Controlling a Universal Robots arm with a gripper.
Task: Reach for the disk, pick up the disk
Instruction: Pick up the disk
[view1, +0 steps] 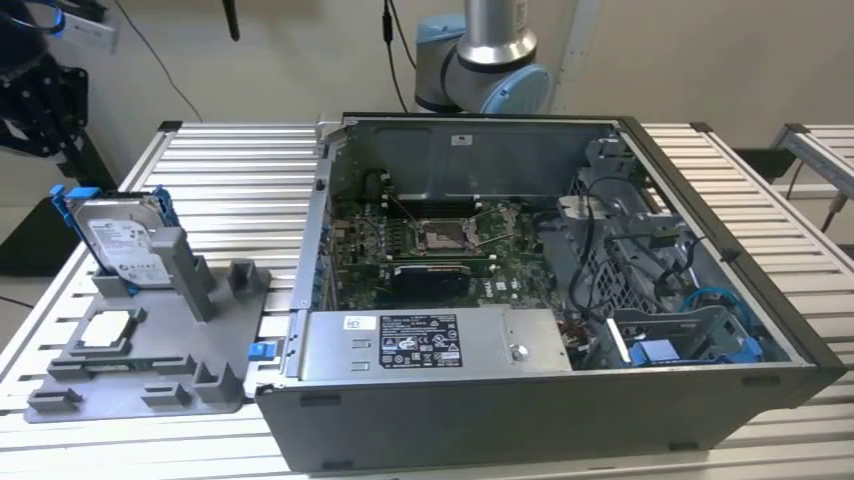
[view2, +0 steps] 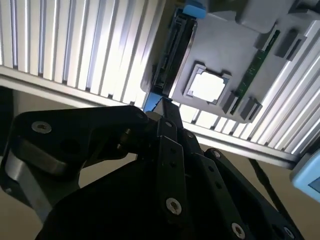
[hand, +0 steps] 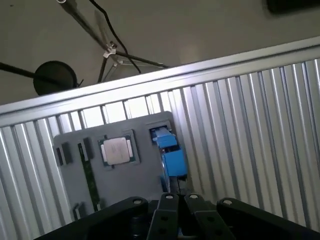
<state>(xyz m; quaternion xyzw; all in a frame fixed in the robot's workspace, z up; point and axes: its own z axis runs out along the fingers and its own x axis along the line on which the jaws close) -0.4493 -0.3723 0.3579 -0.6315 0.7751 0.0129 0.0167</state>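
Pincer (view2: 160, 114), looking clenched on nothing, is hanging clear of the disk (view1: 124, 238) standing upright in its grey holder (view1: 200, 350) beside the computer case (view1: 534, 420), so I'm fearing unopened jaws knocking it over.

Slatted aluminium table (view1: 227, 160) spans the foreground, its ribs reflecting bright light. A second slatted table (view1: 821, 150) stands at the exterior view's right. The wall (view1: 294, 60) behind is plain and pale. In the first wrist view, a dull beige floor (hand: 210, 30) bears a round black base (hand: 55, 76).
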